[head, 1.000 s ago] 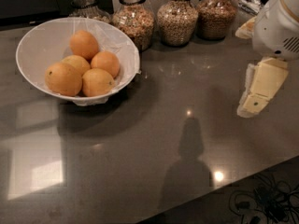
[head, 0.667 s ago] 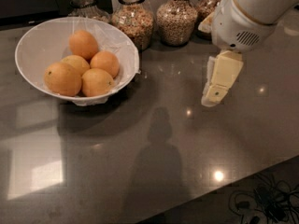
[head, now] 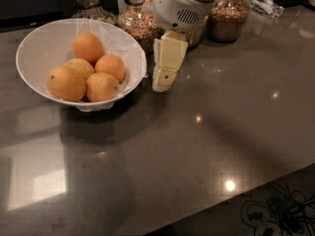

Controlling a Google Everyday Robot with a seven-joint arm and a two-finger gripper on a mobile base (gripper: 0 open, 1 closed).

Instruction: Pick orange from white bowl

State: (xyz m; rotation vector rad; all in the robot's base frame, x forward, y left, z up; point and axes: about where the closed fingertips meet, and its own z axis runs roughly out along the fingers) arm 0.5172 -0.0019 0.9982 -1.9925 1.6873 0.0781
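Just right of the wide, shallow white bowl point(head: 39, 38), my cream tool point(head: 161, 85) hangs over the grey worktop point(head: 197, 156), nothing visibly held. It is fully open. The large dimpled orange point(head: 65, 82) sits front-left in the bowl.

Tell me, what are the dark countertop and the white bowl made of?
The dark grey countertop looks like polished stone: glossy, mirroring lights. The round white bowl seems matte plastic or paper. The cream gripper beside its rim looks plastic.
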